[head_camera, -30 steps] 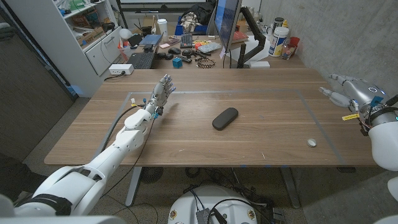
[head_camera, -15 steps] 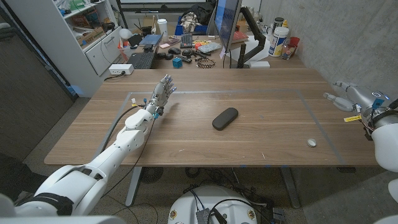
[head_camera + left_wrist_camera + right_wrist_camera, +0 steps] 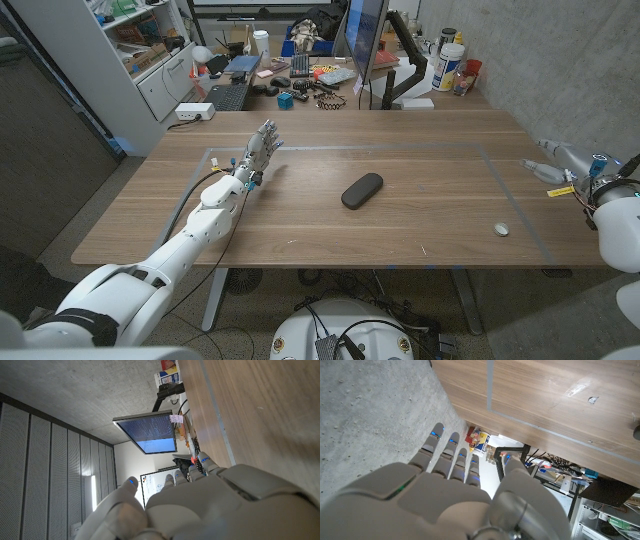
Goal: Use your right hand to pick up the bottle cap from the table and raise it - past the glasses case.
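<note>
The bottle cap, small and white, lies on the wooden table near its right front corner. The dark oval glasses case lies mid-table, well to the cap's left. My right hand hovers at the table's right edge, beyond and to the right of the cap, fingers stretched out and apart, holding nothing. From the right wrist view the same hand shows its palm side, with fingers straight. My left hand stands at the far left of the table, fingers extended and empty; its palm side shows in the left wrist view.
Taped lines mark a rectangle on the table. A cluttered desk with a monitor, bottles and a keyboard stands behind the table. A white shelf unit is at the back left, and a concrete wall at the right.
My right hand has drifted slightly down and towards the near side along the table's right edge, its fingers still spread. The left arm, cap and case have not moved.
</note>
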Motion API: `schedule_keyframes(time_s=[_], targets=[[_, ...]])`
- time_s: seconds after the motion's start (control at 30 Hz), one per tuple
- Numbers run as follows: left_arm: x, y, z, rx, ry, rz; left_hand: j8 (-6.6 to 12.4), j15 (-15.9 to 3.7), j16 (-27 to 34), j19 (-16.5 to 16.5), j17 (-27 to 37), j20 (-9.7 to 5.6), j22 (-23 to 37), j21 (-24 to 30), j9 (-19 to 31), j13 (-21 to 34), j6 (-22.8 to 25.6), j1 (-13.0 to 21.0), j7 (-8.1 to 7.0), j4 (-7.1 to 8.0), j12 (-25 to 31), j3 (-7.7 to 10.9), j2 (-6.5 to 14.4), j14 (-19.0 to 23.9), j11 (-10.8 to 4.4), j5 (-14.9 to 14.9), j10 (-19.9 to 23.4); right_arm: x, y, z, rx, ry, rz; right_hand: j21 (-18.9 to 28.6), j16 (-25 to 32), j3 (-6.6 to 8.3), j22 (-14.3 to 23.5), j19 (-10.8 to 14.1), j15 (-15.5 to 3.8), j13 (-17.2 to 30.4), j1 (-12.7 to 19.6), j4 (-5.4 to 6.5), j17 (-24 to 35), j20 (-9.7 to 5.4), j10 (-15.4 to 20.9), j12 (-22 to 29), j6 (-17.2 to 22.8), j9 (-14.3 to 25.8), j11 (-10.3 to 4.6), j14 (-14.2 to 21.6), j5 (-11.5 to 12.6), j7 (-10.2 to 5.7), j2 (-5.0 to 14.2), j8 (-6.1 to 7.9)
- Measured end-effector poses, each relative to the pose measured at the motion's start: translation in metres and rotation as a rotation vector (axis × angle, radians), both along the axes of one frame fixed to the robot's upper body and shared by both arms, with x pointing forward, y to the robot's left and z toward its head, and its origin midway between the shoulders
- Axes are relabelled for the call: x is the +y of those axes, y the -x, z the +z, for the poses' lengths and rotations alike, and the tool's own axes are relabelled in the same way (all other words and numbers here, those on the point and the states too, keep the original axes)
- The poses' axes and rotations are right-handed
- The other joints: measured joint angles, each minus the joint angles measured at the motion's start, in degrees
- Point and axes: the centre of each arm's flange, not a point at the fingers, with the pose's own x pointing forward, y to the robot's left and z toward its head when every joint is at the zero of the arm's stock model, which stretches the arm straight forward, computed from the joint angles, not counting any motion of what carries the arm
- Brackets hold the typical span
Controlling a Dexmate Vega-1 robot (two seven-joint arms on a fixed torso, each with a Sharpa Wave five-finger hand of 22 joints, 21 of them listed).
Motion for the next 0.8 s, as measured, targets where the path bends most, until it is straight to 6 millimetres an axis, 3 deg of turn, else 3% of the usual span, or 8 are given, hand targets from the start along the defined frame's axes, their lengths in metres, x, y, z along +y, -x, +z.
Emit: schedule_keyframes(time_s=[0.37, 0.53, 0.7, 0.8], targets=[[-0.002, -0.001, 0.002, -0.003, -0.001, -0.006, 0.00, 0.00, 0.00, 0.00, 0.00, 0.00, 0.00, 0.00, 0.00, 0.00, 0.00, 0.00, 0.00, 0.00, 0.00, 0.00, 0.00, 0.00, 0.00, 0.00, 0.00, -0.001, -0.002, -0.004, 0.058, 0.006, -0.048, 0.00, -0.74, 0.49, 0.00, -0.65, 0.00, 0.00, 2.06, -1.46, 0.00, 0.21, -0.78, -0.20, -0.40, 0.00, -0.17, 0.00, 0.00, -0.41, -1.01, 0.00], [-0.004, -0.001, 0.002, -0.004, -0.003, -0.010, 0.00, 0.00, 0.00, 0.00, 0.00, 0.00, 0.00, 0.00, 0.00, 0.00, 0.00, 0.00, 0.00, 0.00, 0.00, 0.00, 0.00, 0.00, 0.00, 0.00, 0.00, -0.002, -0.002, -0.007, 0.083, 0.011, -0.065, 0.00, -0.95, 0.00, -0.01, -0.86, 0.00, 0.00, 2.80, -2.05, -0.01, 0.00, -0.78, -0.20, -0.51, 0.00, -0.17, -0.01, 0.08, -0.57, -1.75, 0.27], [-0.007, -0.001, 0.002, -0.004, -0.006, -0.012, 0.00, 0.00, 0.00, 0.00, 0.00, 0.00, 0.00, 0.00, 0.00, 0.00, 0.00, 0.00, 0.00, 0.00, 0.00, 0.00, 0.00, 0.00, -0.01, 0.00, 0.00, -0.004, -0.002, -0.010, 0.108, 0.010, -0.077, 0.00, -0.95, -0.26, -0.01, -1.07, 0.00, 0.00, 2.56, -2.27, 0.36, -0.26, -0.54, -0.20, -0.19, 0.00, 0.07, -0.01, 0.27, -3.13, -2.00, 0.27], [-0.008, -0.001, 0.002, -0.004, -0.007, -0.014, 0.00, 0.00, 0.00, 0.00, 0.00, 0.00, 0.00, 0.00, 0.00, 0.00, 0.00, 0.00, 0.00, 0.00, 0.00, 0.00, 0.00, 0.00, 0.00, 0.00, 0.00, -0.005, -0.003, -0.013, 0.119, 0.009, -0.080, 0.00, -0.95, -0.49, -0.01, -0.76, -0.10, 0.00, 2.47, -2.05, 0.53, -2.22, -0.54, -0.20, -0.46, 0.00, 0.06, 0.13, 0.46, -4.72, -2.08, 0.27]])
